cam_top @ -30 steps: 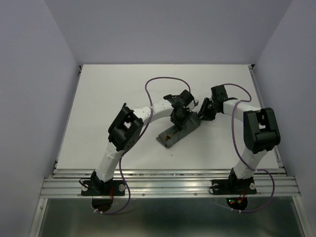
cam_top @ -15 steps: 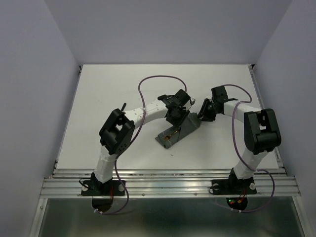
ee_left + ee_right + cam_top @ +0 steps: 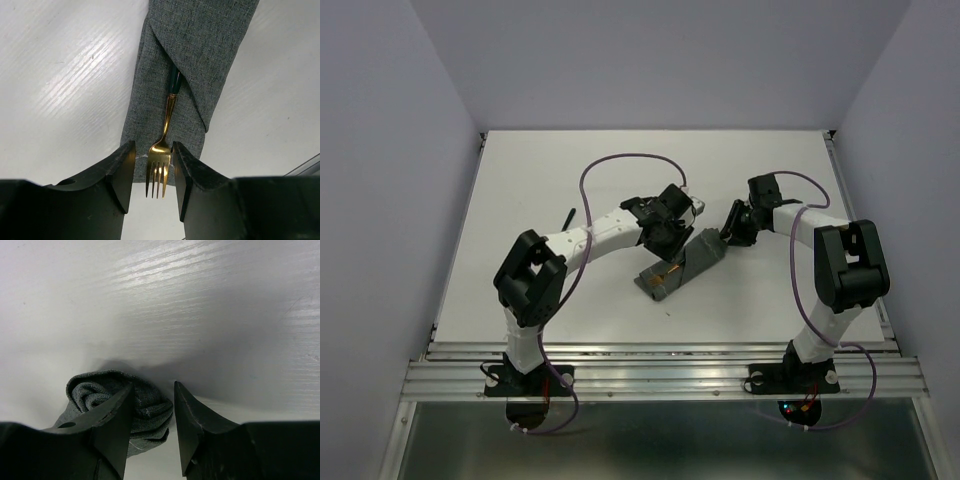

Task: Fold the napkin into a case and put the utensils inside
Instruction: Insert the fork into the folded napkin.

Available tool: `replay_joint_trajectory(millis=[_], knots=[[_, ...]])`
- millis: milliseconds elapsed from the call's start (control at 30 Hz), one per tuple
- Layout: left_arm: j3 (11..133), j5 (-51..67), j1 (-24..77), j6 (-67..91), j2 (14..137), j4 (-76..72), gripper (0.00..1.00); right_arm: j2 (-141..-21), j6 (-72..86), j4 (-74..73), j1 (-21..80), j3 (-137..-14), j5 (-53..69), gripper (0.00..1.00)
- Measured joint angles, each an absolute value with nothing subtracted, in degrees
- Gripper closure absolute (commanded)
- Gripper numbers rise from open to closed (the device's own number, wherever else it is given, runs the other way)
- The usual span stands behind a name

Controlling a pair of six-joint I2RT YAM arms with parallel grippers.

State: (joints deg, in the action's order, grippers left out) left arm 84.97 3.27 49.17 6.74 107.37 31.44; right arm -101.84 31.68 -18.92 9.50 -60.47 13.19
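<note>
The napkin, folded into a narrow grey-green case [image 3: 685, 263], lies slantwise at the table's middle. A gold fork [image 3: 169, 111] with a dark handle end is tucked under the case's [image 3: 200, 45] diagonal flap, and its tines stick out past the hem. My left gripper [image 3: 153, 146] hovers open over those tines, one finger on each side, with a gap showing on the left. It sits at the case's left side [image 3: 665, 238]. My right gripper [image 3: 152, 386] is open astride the rolled far end of the case [image 3: 150, 410], with bare table showing beside the right finger. It reaches in from the right [image 3: 731, 230].
The white table [image 3: 540, 170] is walled at the back and both sides. An aluminium rail [image 3: 660, 375] runs along the near edge with both arm bases on it. Purple cables [image 3: 620, 160] loop above each arm.
My left arm has drawn back to the left and up, still over the case, and its jaws have widened. The fork stays in the case. The right arm has held still.
</note>
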Motion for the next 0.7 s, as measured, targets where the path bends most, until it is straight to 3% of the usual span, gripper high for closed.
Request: replay_joint_trajectory(millis=[200, 700], knots=[[81.7, 3.3, 49.4, 6.2, 106.5, 30.5, 0.6, -101.8, 31.7, -18.9, 9.5, -60.5, 13.4, 0.56], [81.3, 4.2, 51.2, 5.6, 110.5, 28.4, 0.65, -101.8, 31.7, -19.0, 9.5, -60.5, 13.5, 0.56]])
